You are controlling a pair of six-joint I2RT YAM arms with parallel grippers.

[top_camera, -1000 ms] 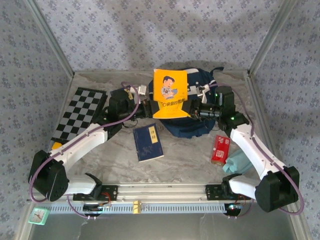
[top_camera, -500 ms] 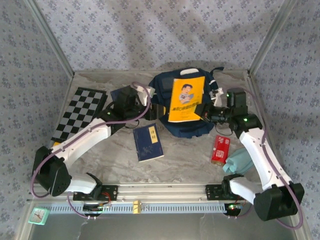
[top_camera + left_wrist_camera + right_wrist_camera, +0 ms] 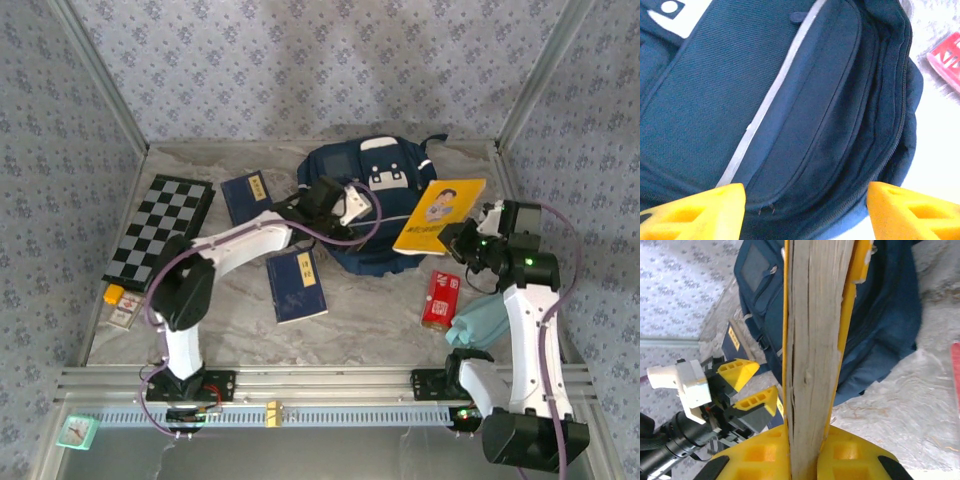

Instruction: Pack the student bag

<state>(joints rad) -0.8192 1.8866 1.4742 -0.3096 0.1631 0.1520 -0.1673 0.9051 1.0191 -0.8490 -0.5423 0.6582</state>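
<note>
From above, the student bag (image 3: 365,200) is lying toward 12 o'clock on the bench (image 3: 370,320), its white patches facing up. The left end effector (image 3: 352,208) is hanging over the bag's near half with its jaws standing apart and nothing between them. At the bag's 3 o'clock, clear of the fabric, the right end effector (image 3: 462,240) is gripping a yellow book (image 3: 440,213) with a cartoon figure on its cover. A blue book (image 3: 297,283) is lying at the bag's 7 o'clock and a red packet (image 3: 440,298) at its 5 o'clock.

In the left wrist view, the two yellow fingers (image 3: 690,212) are sitting wide at 7 and 5 o'clock. They are framing the bag's front pocket and the curved zip mouth (image 3: 890,150), and touching neither.

In the right wrist view, the book is standing edge-on, clamped between the pads, with the bag beyond it at 1 o'clock.

By my judgement, the step in hand is getting the yellow book into the bag. The next move is calling for the left jaws to pinch the lip of the zip mouth and lift it open. The right arm would then be bringing the book back over at 9 o'clock and sliding it in edge-first.
</note>
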